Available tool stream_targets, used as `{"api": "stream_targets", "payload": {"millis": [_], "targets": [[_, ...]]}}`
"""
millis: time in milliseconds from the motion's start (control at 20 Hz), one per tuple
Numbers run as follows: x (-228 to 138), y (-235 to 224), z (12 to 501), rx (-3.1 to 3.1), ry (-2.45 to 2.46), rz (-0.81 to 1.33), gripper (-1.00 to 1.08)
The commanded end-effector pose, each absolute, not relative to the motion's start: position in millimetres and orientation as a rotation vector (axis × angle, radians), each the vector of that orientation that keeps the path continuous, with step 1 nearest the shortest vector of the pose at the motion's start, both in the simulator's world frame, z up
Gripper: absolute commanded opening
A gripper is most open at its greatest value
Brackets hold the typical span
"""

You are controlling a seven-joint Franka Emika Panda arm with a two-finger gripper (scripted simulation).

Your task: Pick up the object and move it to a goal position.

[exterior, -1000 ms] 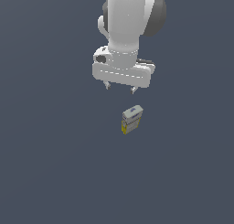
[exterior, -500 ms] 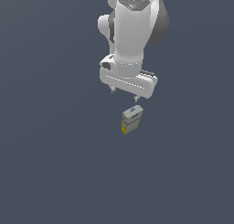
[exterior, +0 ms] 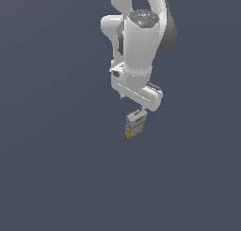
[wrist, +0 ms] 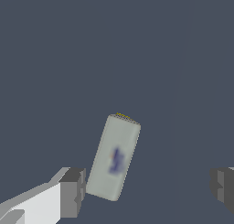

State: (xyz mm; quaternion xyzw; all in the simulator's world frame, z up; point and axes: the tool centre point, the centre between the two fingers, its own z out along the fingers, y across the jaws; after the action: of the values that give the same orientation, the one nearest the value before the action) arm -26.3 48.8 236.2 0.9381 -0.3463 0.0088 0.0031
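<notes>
The object point(exterior: 134, 124) is a small white-grey box with a yellow end and a blue mark on top, standing upright on the dark grey floor. In the wrist view the object point(wrist: 114, 157) looks slanted, close to one finger point(wrist: 72, 191), with its yellow end pointing away. My gripper point(exterior: 139, 105) hangs just above the box's white end, and the white hand hides most of the fingers there. In the wrist view the gripper point(wrist: 148, 189) is open and empty, its jaws standing wide apart, and the box sits off-centre between them.
The floor point(exterior: 56, 169) is a plain dark grey surface all around. The white arm point(exterior: 141, 41) rises above the box toward the top of the exterior view.
The arm has come down toward the box and moved slightly to the exterior view's right, with the hand turning askew. The box has not moved.
</notes>
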Motion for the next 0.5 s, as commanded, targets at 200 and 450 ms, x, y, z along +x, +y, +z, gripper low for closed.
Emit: {"api": "stream_targets", "payload": {"millis": [200, 450], "targets": [[-23.8, 60.0, 219.6, 2.859, -1.298, 0.014, 1.0], [-22.7, 66.1, 210.4, 2.806, -1.411, 0.007, 1.0]]}}
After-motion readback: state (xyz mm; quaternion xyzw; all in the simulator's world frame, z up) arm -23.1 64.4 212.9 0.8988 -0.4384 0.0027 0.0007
